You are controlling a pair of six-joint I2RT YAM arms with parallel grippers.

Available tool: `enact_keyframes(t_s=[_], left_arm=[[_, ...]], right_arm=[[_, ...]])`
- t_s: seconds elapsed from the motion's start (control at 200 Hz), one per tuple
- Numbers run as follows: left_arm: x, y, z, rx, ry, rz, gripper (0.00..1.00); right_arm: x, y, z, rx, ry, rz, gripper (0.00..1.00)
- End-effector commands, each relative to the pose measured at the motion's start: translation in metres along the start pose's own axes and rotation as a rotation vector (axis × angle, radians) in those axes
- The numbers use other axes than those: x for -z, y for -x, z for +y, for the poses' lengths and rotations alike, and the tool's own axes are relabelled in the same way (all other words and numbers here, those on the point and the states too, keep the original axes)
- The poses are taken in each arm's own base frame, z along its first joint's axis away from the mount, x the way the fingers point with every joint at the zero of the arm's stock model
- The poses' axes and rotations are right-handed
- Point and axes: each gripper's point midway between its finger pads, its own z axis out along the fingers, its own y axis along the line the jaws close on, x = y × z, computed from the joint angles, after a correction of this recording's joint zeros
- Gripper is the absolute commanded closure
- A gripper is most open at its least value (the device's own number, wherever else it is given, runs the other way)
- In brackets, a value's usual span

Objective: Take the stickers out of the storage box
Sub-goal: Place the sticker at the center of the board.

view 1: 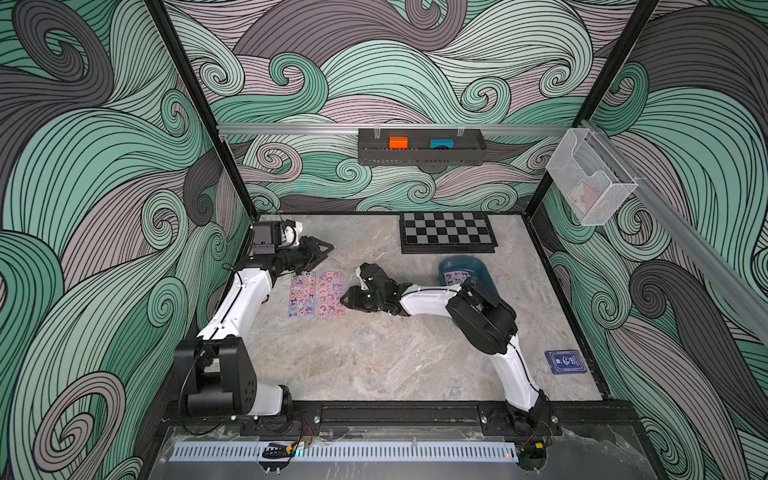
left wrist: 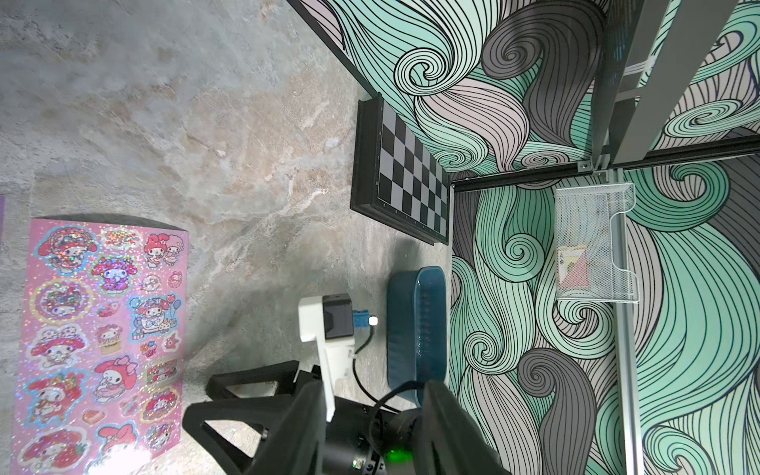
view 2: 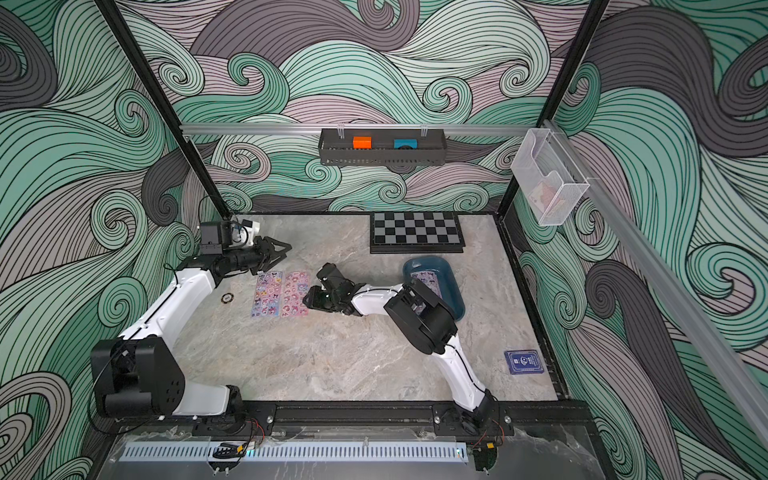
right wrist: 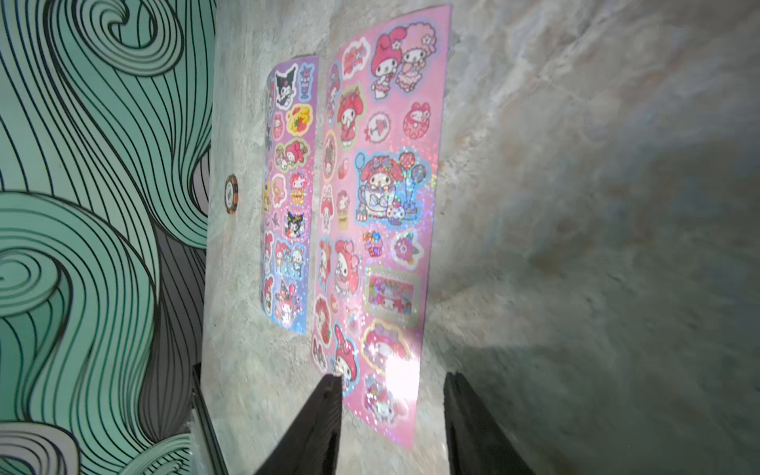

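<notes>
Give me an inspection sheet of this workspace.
surface: marble-look tabletop, no spills
job's things: purple sticker sheet and pink sticker sheet flat side by side on tabletop; third sheet inside storage box
clutter: chessboard, dark blue card pack, poker chip
grippers: left gripper open, empty; right gripper open beside pink sheet
cables: black cable looped at right wrist camera
surroundings: wall tray with orange block, blue block; clear bin holding cards

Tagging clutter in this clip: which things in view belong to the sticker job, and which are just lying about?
Job: storage box; sticker sheet inside it; pink sheet and purple sheet out on the table.
Lying about: chessboard; card pack; poker chip; black wall tray; clear wall bin.
</notes>
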Motion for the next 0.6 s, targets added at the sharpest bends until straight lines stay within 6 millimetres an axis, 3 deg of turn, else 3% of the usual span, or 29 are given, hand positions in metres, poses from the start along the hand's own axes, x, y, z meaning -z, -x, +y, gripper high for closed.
enact_keyframes(t_s=[0.0, 0.115, 0.26, 0.4, 0.595], left_arm=[[0.009, 0.007, -0.015, -0.045, -0.026, -0.014, 0.56], [0.007, 0.006, -0.013, -0.048, -0.025, -0.012, 0.56], [0.003, 0.006, -0.008, -0.040, -0.019, -0.009, 0.56], [-0.003, 0.003, -0.009, -0.037, -0.029, -0.002, 0.56], [-0.013, -0.001, -0.011, -0.049, -0.022, 0.017, 0.56]], right_arm=[[0.034, 0.024, 0.016, 0.085, 0.004, -0.087, 0.49], [0.066, 0.040, 0.019, 0.148, 0.004, -0.130, 0.46], [0.118, 0.064, 0.005, 0.181, -0.014, -0.184, 0.43], [0.175, 0.081, -0.026, 0.167, -0.041, -0.222, 0.39], [0.258, 0.092, -0.101, 0.082, -0.147, -0.272, 0.34]])
